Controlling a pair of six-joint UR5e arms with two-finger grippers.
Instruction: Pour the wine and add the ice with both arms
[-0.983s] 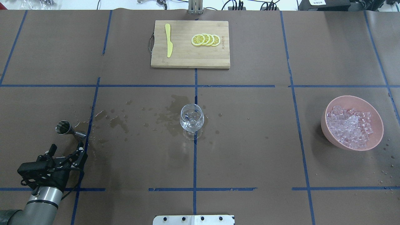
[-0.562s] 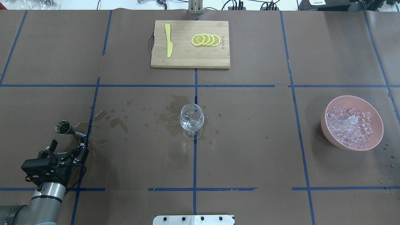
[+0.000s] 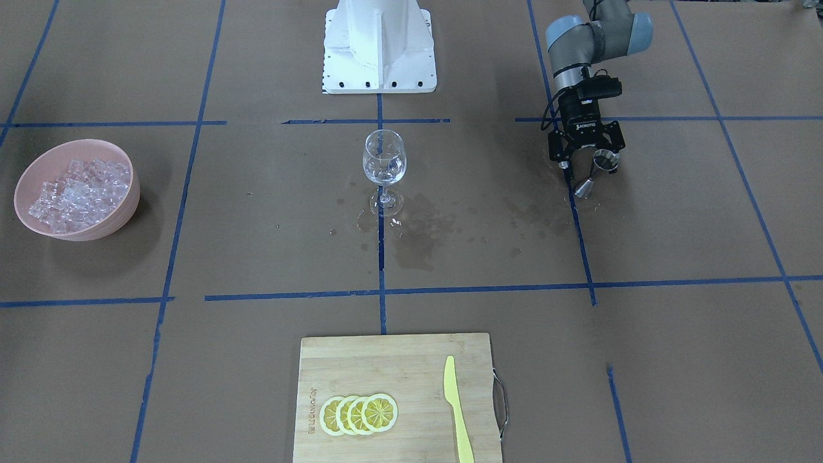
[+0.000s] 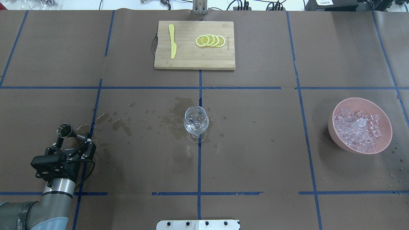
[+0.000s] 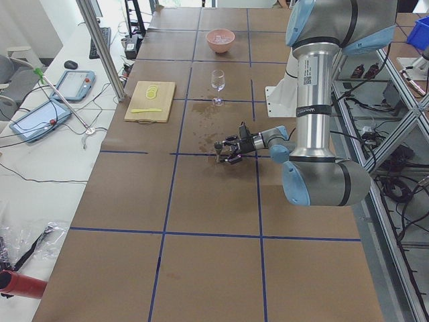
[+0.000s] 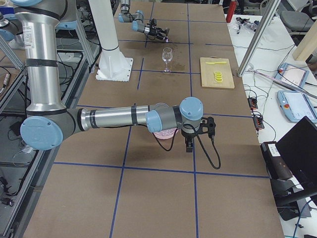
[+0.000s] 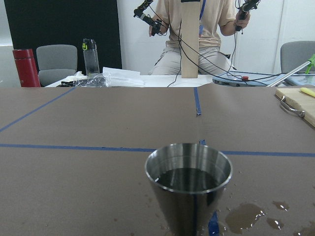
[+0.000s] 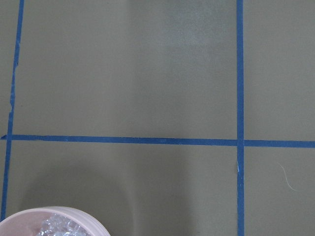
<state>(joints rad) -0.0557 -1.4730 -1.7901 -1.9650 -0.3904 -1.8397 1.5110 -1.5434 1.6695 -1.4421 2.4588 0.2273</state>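
While left end effector gapes by jigger, wine glass on table, ice in bowl

From my end both arms look alike: the left arm and the right arm are silver-grey tubes with chunky round joints capped in light blue, plus a strip of small print down one link that I can't read. The left gripper is all black linkage fingers with white ROBOTIQ lettering. A black cable loops off the right wrist, and the white pedestal has dark screws along its foot.
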